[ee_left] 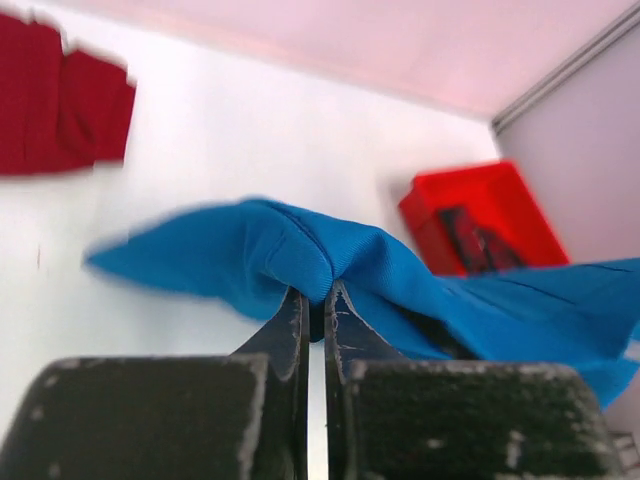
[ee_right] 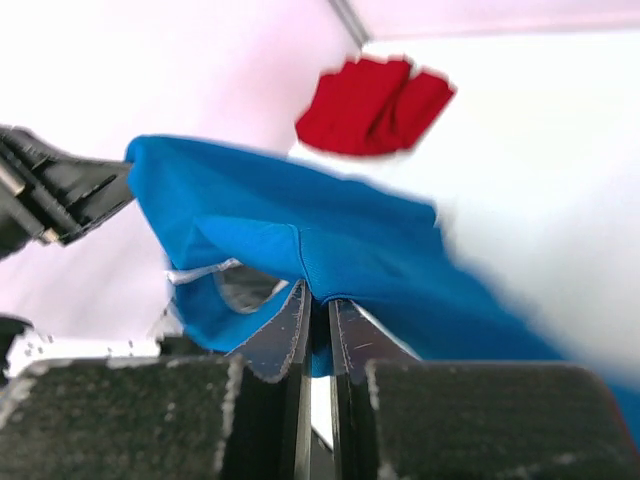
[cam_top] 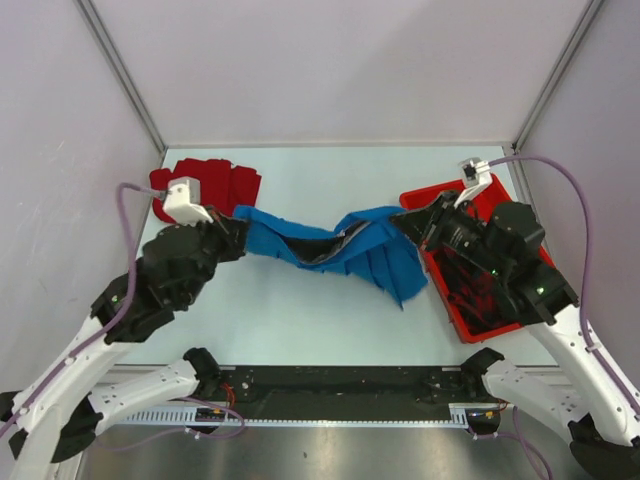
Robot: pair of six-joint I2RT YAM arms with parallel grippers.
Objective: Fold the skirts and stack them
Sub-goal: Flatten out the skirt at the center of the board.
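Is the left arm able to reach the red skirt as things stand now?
Probably not at once. The red skirt lies on the table, well below the left end effector with nothing between, but that end effector is shut on the blue skirt, which the right end effector also grips.

Three skirts: one blue skirt (cam_top: 385, 262), one red skirt (cam_top: 215, 183) and one dark patterned skirt (cam_top: 470, 290), which looks plaid and is mostly hidden under an arm. One tray (cam_top: 415, 199). One table (cam_top: 300, 320). Two arms, each with one hand: left hand (ee_left: 318, 297), right hand (ee_right: 318, 300).
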